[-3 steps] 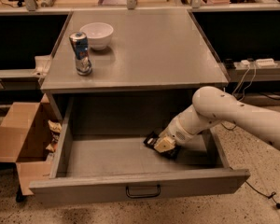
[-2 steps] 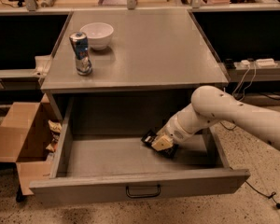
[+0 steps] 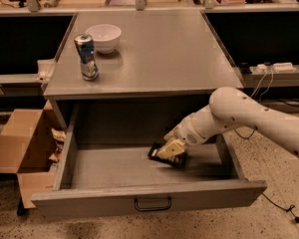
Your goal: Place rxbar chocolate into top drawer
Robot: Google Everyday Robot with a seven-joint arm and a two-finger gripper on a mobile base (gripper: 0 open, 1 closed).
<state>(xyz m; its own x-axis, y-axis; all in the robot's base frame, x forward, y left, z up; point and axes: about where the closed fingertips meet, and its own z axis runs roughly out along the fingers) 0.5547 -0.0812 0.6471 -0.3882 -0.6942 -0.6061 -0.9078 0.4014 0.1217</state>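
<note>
The top drawer (image 3: 149, 199) is pulled fully open, its grey front panel with a small black handle facing me. My gripper (image 3: 169, 152) reaches down into the drawer's right half on the white arm. It is opening over the rxbar chocolate (image 3: 157, 153), a dark flat bar that sticks out to the left of the fingers. The bar is low in the drawer; I cannot tell whether it touches the drawer floor.
A blue-silver can (image 3: 86, 57) and a white bowl (image 3: 103, 37) stand on the grey tabletop (image 3: 154, 54) at the back left. An open brown cardboard box (image 3: 20, 143) sits on the floor left of the drawer. Cables lie on the floor at right.
The gripper has let go of the bar and shifted slightly left and higher inside the drawer. Nothing else has moved.
</note>
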